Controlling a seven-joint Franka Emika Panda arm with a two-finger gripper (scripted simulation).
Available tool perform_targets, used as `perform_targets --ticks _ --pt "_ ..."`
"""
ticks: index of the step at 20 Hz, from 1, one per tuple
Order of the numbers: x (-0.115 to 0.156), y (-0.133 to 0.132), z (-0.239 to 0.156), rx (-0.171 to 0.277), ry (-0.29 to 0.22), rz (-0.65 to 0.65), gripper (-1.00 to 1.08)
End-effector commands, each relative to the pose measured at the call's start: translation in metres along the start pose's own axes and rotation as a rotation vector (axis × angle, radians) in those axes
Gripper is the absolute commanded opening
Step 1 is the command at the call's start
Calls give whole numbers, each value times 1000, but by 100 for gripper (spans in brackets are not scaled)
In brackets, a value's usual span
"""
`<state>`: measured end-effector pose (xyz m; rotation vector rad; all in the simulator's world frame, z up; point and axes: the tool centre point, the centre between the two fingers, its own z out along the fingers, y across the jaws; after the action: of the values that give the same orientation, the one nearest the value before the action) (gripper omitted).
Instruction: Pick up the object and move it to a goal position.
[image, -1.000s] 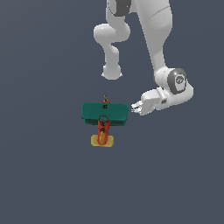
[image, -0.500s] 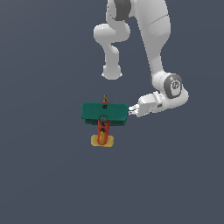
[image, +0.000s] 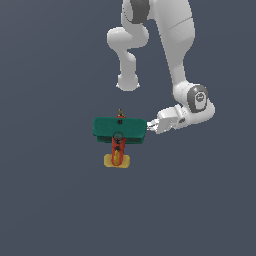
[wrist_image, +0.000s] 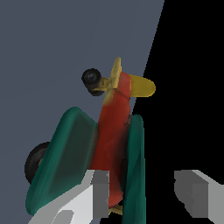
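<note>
The toy airplane (image: 119, 127) lies on the grey floor, with a wide teal-green wing, a red-orange fuselage (image: 116, 147), a yellow tail (image: 116, 160) and a small propeller (image: 120, 112). My gripper (image: 150, 128) is at the wing's end on the exterior view's right, low and level with it. In the wrist view the airplane (wrist_image: 113, 127) fills the middle, close up. My gripper (wrist_image: 142, 192) is open. A teal wing edge (wrist_image: 134, 166) stands between the fingers (wrist_image: 98, 188), near one of them. I cannot tell whether they touch it.
The plain grey floor (image: 50, 200) surrounds the airplane. The white arm's upper links (image: 170, 40) rise behind it on the exterior view's right. A black region (wrist_image: 192, 87) fills one side of the wrist view.
My gripper has moved slightly toward the exterior view's left and down, closer to the wing's end. The airplane has not moved.
</note>
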<state>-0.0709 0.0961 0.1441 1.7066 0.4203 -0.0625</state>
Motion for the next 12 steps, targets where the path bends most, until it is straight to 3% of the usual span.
perform_targets --ticks 1,12 --pt "-1 -1 1 -1 -3 6 28" --pt "-2 -1 15 -1 -4 10 28"
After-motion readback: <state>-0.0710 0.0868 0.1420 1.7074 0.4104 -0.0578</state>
